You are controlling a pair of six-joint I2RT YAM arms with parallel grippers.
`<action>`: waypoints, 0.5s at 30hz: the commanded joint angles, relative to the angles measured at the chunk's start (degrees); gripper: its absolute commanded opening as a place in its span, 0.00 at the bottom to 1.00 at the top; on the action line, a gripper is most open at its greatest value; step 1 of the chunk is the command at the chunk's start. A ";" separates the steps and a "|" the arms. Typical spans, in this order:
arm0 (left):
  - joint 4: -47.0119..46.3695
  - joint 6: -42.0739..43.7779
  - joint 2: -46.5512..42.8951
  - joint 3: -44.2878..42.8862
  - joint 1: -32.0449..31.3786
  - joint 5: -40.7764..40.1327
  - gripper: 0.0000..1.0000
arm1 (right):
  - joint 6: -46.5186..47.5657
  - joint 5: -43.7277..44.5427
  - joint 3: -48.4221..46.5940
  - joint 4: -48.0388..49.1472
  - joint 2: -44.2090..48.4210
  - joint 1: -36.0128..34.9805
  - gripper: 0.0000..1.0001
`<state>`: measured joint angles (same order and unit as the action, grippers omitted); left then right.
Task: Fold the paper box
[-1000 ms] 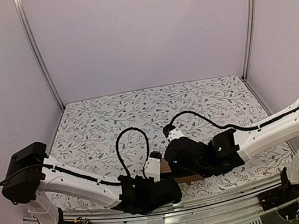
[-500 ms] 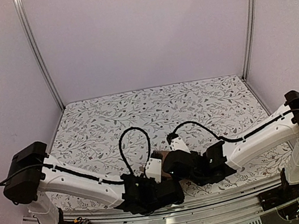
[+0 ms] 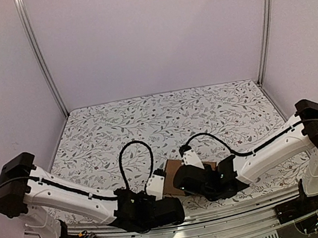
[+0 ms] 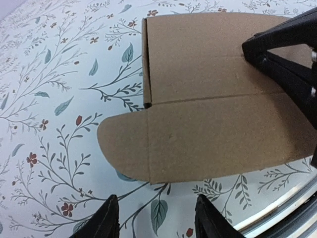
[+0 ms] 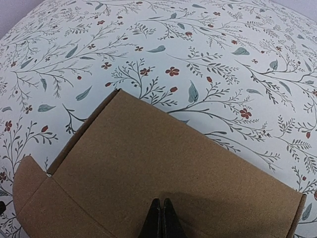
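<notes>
High rear overview, wrist views share box

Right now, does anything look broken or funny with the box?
Nothing looks torn or spilled. The paper box lies flat on the table, and one rounded flap sticks out at its side, not tucked in yet.

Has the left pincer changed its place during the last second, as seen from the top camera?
Yes. The left pincer has drawn back. In the top view it sits further left and slightly nearer the front rail, away from the paper box.
</notes>
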<state>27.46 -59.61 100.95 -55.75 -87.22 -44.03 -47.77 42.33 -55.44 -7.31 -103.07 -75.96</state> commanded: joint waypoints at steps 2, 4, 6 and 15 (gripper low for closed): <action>2.68 -0.26 -9.19 5.13 -1.11 3.03 0.51 | -0.97 -2.22 2.83 -1.02 -2.37 0.03 0.00; 3.11 0.61 -12.83 6.40 -0.98 3.00 0.54 | -1.09 -2.99 3.40 -0.44 -2.52 0.03 0.00; 3.47 2.12 -15.96 6.90 -0.24 3.13 0.56 | -0.93 -3.67 3.94 0.38 -2.43 0.08 0.00; -7.40 11.18 -26.71 12.17 8.62 12.91 0.64 | 6.83 -11.96 3.13 2.06 -2.07 0.74 0.00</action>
<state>26.17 -53.25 77.71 -46.92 -83.02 -37.52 -45.12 39.92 -53.58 -2.24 -103.09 -75.72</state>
